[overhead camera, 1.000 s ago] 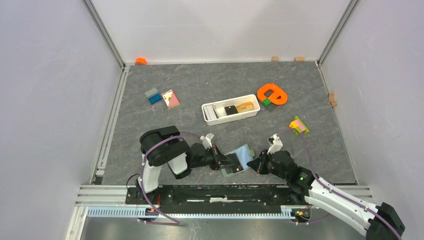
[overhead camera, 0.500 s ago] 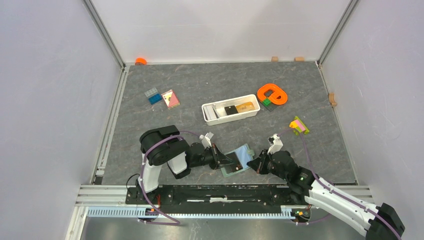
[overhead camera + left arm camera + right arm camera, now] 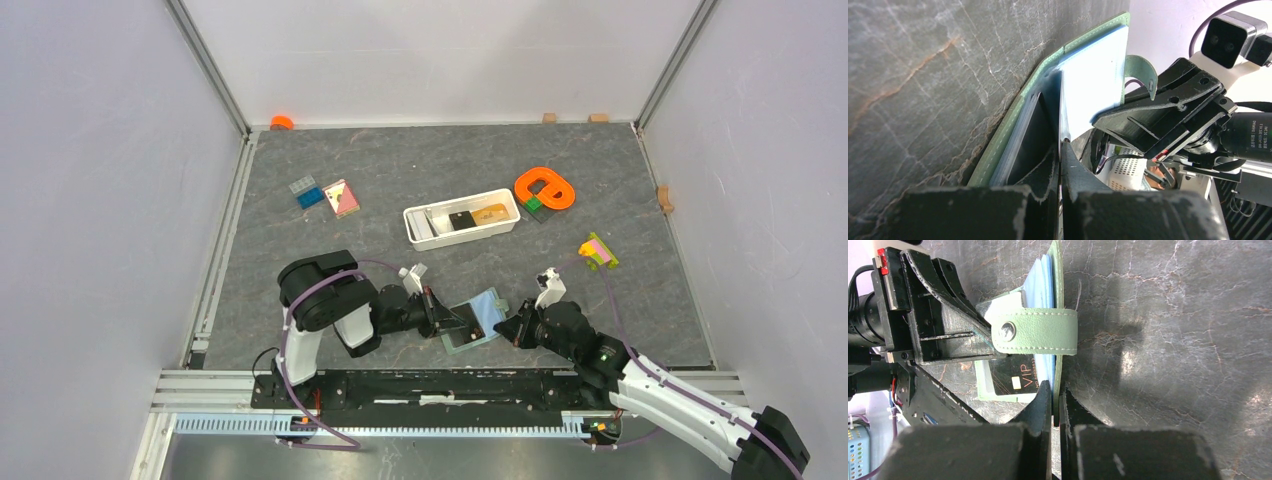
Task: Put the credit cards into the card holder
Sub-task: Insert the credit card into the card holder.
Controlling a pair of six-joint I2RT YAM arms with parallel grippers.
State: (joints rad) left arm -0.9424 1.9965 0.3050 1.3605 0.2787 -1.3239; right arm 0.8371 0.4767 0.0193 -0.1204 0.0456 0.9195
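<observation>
The sage-green card holder point(image 3: 481, 318) lies open near the table's front edge, pale blue inside. A black credit card point(image 3: 1015, 378) marked VIP lies in its lower half. My left gripper point(image 3: 464, 325) reaches in from the left and is shut on a thin pale blue inner leaf point(image 3: 1062, 110) of the holder. My right gripper point(image 3: 501, 333) comes from the right, shut on the holder's green cover edge point(image 3: 1057, 300). The snap strap point(image 3: 1037, 331) curls over at the holder's right edge. More credit cards, one black point(image 3: 461, 220) and one tan point(image 3: 490, 213), lie in the white tray point(image 3: 415, 218).
Behind the tray's right end sits an orange ring toy point(image 3: 545, 188). A yellow, pink and green toy point(image 3: 597, 251) is at the right. Blue blocks point(image 3: 306, 191) and a pink-yellow tile point(image 3: 342, 198) lie at the back left. Grey walls close in three sides.
</observation>
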